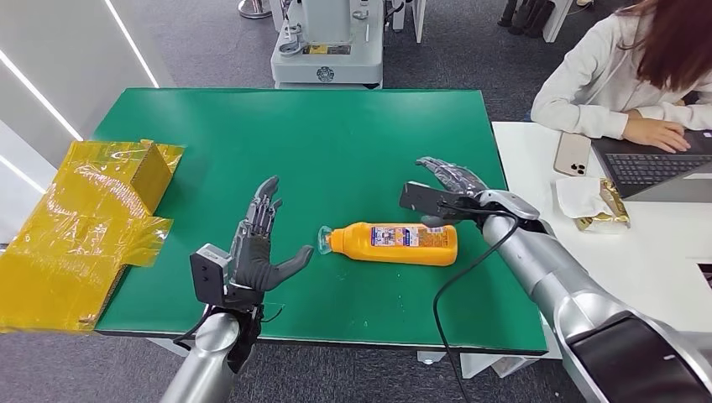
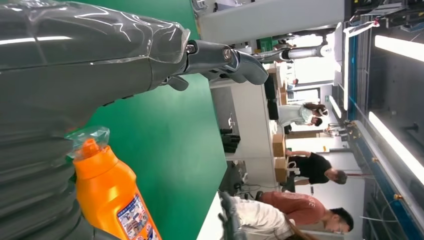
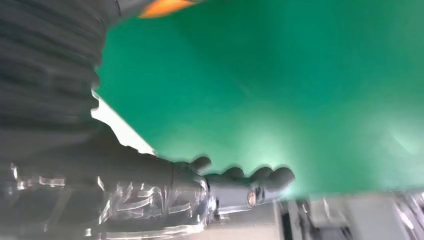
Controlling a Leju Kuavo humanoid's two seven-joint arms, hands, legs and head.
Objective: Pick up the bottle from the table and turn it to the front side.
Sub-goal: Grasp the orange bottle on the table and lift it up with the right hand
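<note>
An orange bottle (image 1: 395, 243) with a clear cap lies on its side on the green table (image 1: 336, 143), cap toward my left hand, its printed label showing. My left hand (image 1: 260, 252) is open, fingers spread, a short way left of the cap, holding nothing. In the left wrist view the bottle (image 2: 112, 195) lies close beside my left hand (image 2: 75, 75). My right hand (image 1: 449, 180) hovers open just beyond the bottle's base end, not touching it. The right wrist view, blurred, shows my right hand (image 3: 200, 190) over green tabletop with a sliver of the orange bottle (image 3: 162, 7).
Crumpled yellow packaging (image 1: 88, 227) covers the table's left edge. A white desk (image 1: 655, 252) adjoins on the right, where a person (image 1: 621, 71) works at a laptop (image 1: 663, 172); a phone (image 1: 572, 154) and snack packet (image 1: 596, 204) lie there. A machine base (image 1: 327, 50) stands beyond the table.
</note>
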